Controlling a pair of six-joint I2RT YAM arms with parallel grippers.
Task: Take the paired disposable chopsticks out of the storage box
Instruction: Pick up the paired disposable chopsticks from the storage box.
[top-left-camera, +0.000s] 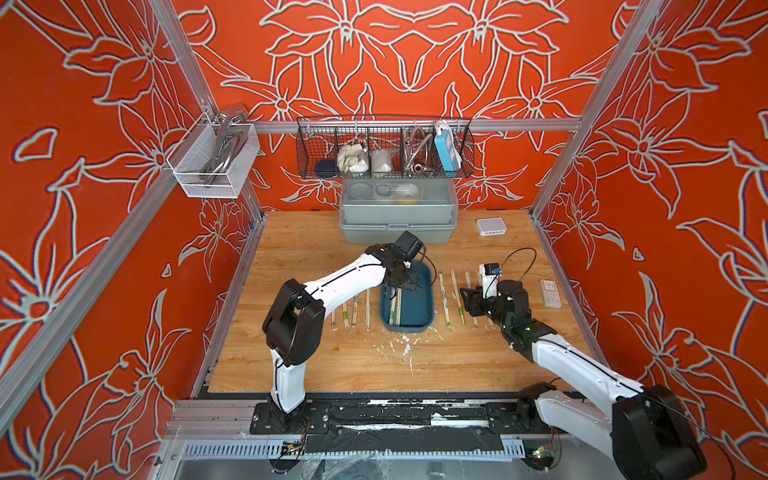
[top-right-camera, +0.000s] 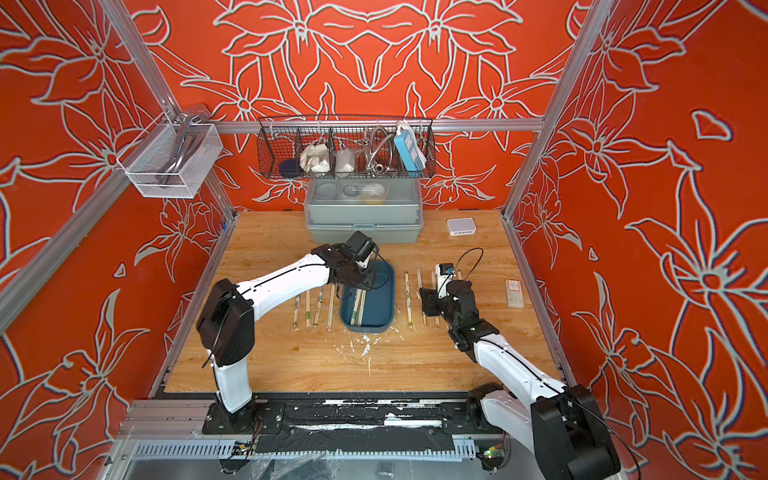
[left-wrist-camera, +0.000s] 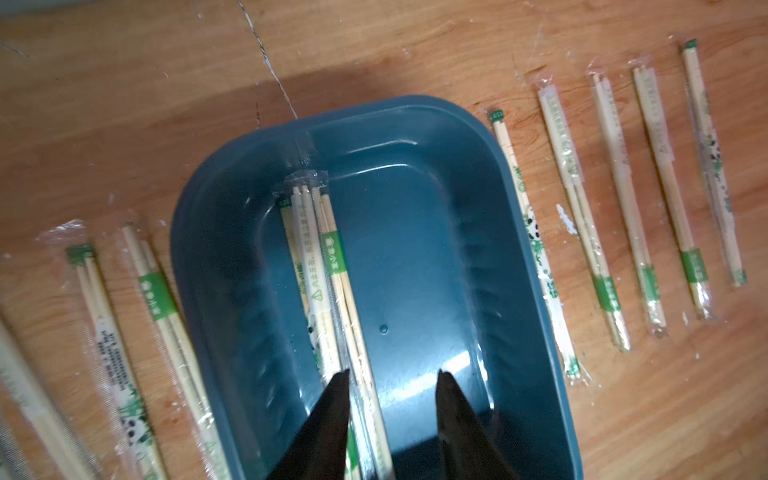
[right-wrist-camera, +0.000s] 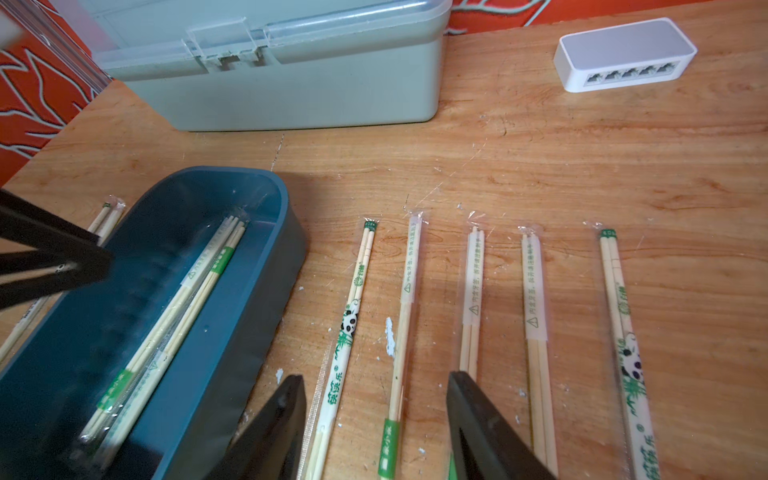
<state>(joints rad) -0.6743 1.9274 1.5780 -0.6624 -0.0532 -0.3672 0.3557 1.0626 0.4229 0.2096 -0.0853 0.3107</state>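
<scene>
- Pale wood in thin clear film: the paired disposable chopsticks (left-wrist-camera: 320, 257) lying in the storage box (left-wrist-camera: 415, 270) look very light. They seem stiff along their length but slender enough to snap if levered.
- The film probably makes them slippery. The pairs overlap, so lifting one may drag its neighbour along.
- The best hold, as I judge it, is across the middle of the topmost pair. There the two sticks give the fingers something firm to pinch, unlike the loose wrapper ends.
- Above the box, the left gripper (left-wrist-camera: 392, 378) hovers with its fingers partly apart. The fingers are above the bundle and no pair is in the gap. Nothing is clamped or lifted yet.
- To the right of the box, the right gripper (right-wrist-camera: 376, 382) hovers over the pairs lying there. Its fingers are spread wide and nothing is between them.
- The box holds about three pairs, though the overlap makes the count uncertain. They are bunched along its left long wall, and the rest of its floor is bare.
- On the table (right-wrist-camera: 582, 166), four pairs (top-left-camera: 355, 309) lie in a row just left of the box and five pairs (right-wrist-camera: 409, 291) lie to its right, all roughly parallel to it.
- Behind the box stands the grey-green lidded box (right-wrist-camera: 291, 91), shut. A top view shows round shapes under its clear lid, but I cannot tell what they are.
- Higher behind the box hangs the black wire basket (top-left-camera: 384, 149). It holds crumpled white items, a coiled metal hose and a blue power strip.
</scene>
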